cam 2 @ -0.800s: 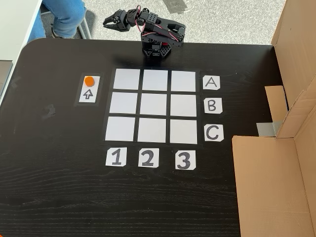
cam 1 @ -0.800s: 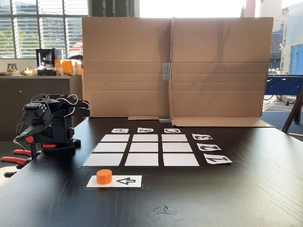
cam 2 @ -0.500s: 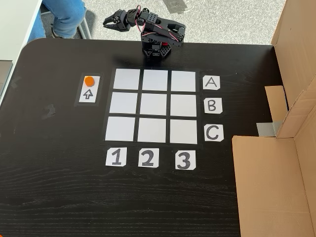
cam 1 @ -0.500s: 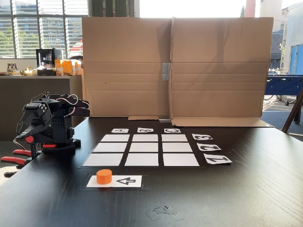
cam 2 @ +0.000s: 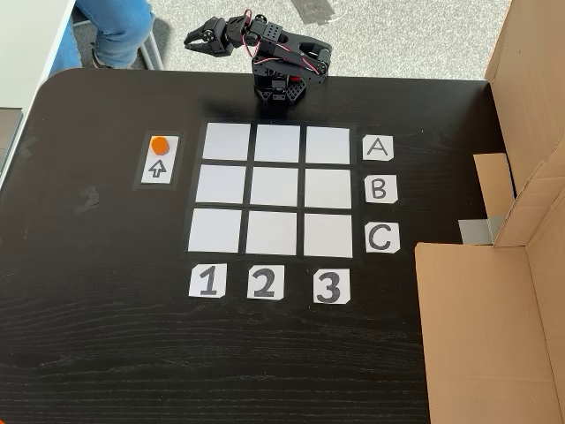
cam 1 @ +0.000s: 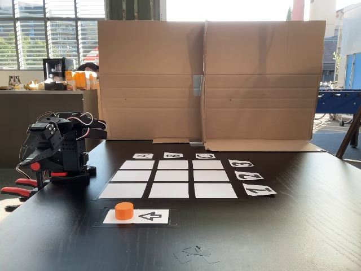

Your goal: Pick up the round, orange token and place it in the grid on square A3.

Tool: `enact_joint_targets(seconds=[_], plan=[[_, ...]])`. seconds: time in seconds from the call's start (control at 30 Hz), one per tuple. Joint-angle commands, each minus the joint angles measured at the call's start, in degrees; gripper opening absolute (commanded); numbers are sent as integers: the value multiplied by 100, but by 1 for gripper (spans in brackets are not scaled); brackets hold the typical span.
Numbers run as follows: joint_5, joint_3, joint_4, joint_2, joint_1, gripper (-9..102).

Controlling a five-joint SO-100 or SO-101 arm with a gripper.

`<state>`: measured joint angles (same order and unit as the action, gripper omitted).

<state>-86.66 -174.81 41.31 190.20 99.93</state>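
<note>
Claw [cam 2: 196, 39] of the black two-finger arm: folded back past the table's far edge in the top-down fixed view, well apart from every task item; fingers shut with nothing between them. Arm base [cam 2: 281, 84]: black, with red and white wires, seated at the table edge just beyond the grid's A row; also seen at the left in the low fixed view [cam 1: 59, 152]. Red-tipped clamp handles [cam 1: 20, 186]: beside the base, at the table edge. Grid [cam 2: 274, 188]: nine white paper cells in three rows with black gaps, letter labels A, B, C along one side and numbers 1, 2, 3 along another. Square A3 [cam 2: 329, 144]: plain white cell next to the "A" label, in the "3" column, bare. Token [cam 2: 159, 145]: small bright orange cylinder, upright on a white card with a black arrow [cam 2: 157, 168], beside the grid's column 1 side; likewise in the low fixed view [cam 1: 124, 210]. Black wooden table [cam 2: 106, 353]. Brown cardboard screen [cam 1: 208, 79]: standing along one table edge.
</note>
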Motion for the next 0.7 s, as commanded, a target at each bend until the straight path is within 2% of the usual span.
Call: enact_joint_targets(seconds=[0.0,0.13,0.3,0.5,0.67], plan=[[26,-9,-114,44,246,0],[193,378,158,-387,255,0],[237,1652,281,-2074,-141,0],[220,3401,1301,-3524,-642,0],[237,4465,1934,-4271,-905,10]])
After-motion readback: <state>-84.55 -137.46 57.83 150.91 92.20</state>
